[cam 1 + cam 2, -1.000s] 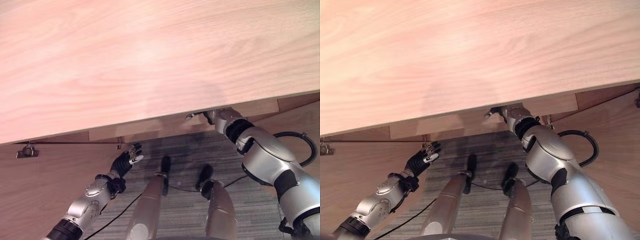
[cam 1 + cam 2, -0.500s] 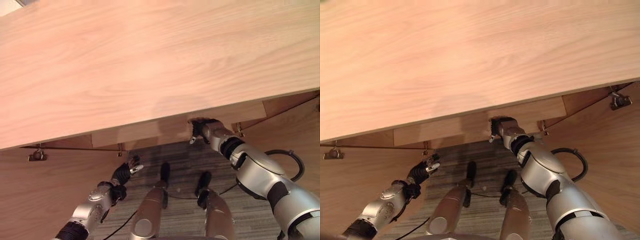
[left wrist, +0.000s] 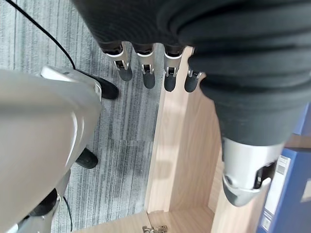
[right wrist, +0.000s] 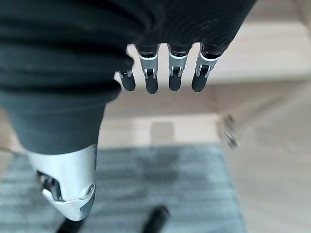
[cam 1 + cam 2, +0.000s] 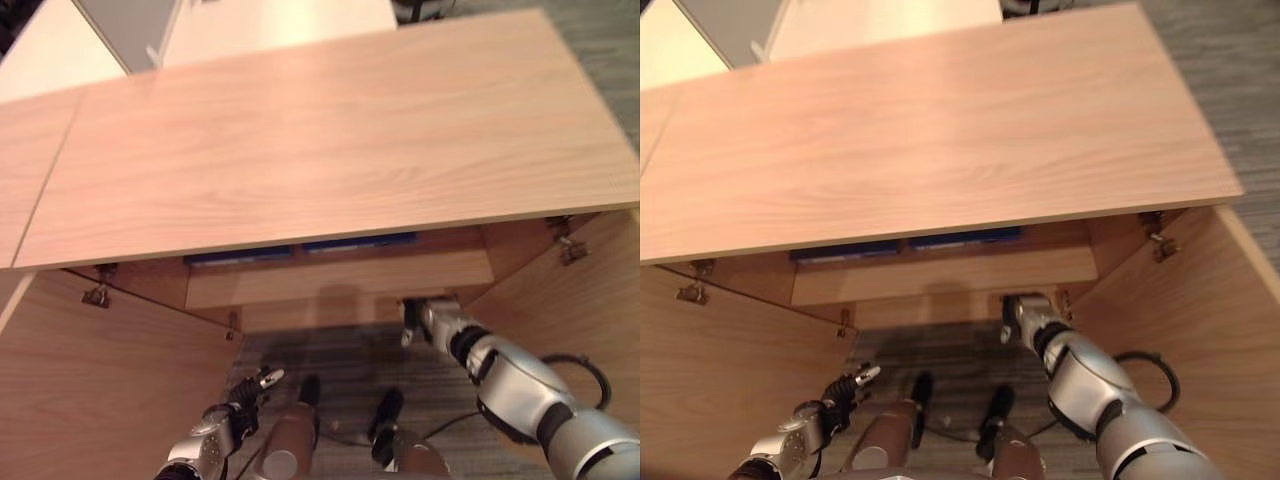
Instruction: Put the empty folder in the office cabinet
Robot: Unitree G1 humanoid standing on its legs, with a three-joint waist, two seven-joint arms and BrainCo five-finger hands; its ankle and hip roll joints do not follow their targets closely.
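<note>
The office cabinet [image 5: 320,150] has a broad light-wood top, and both its doors stand open. Blue folders [image 5: 240,257] lie flat side by side on the upper shelf [image 5: 340,282], just under the top, and one blue folder edge [image 3: 291,194] also appears past my left hand's thumb. My right hand [image 5: 425,318] is at the front of the cabinet below that shelf, fingers [image 4: 177,73] straight, holding nothing. My left hand [image 5: 250,388] hangs low by the left door, fingers [image 3: 146,73] straight and empty.
The left door [image 5: 90,400] and right door [image 5: 590,300] swing out on either side of me. Grey striped carpet [image 5: 340,360] lies between them. White desks [image 5: 280,20] stand beyond the cabinet.
The camera has pulled back, so the whole cabinet top and the blue folders now show. My right hand has come out from under the top edge. My left hand has dropped.
</note>
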